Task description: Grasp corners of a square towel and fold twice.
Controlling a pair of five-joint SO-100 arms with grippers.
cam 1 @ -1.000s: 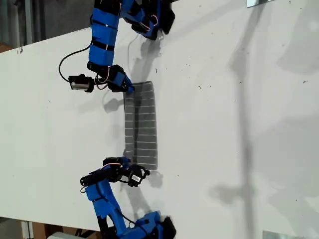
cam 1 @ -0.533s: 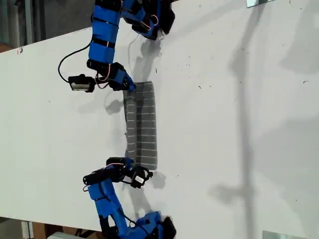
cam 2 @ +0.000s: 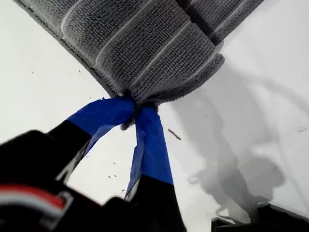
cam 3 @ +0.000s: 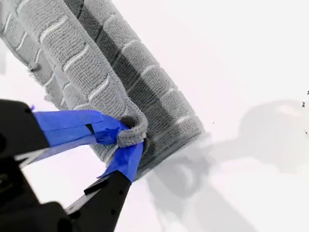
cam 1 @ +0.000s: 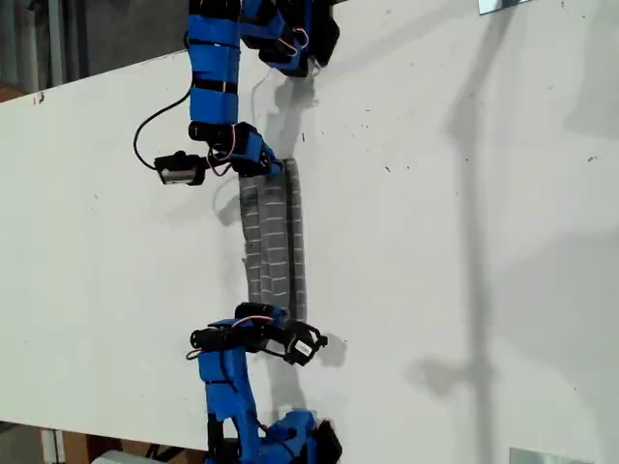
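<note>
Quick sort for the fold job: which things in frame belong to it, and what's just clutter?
In the job:
- towel, bunched in a long strip
- my first gripper, shut on a towel corner
- my second gripper, shut on a towel corner

Lying about:
- nothing loose on the white table; only small dark specks

You are looking down at a large white table (cam 1: pixel 464 193), matte and flecked with small dark specks. Long soft grey shadows cross it, some right beside the pincers. Beyond its edge, at the exterior view's left, a dim grey floor (cam 1: pixel 87 29) shows. Light is bright and even.
</note>
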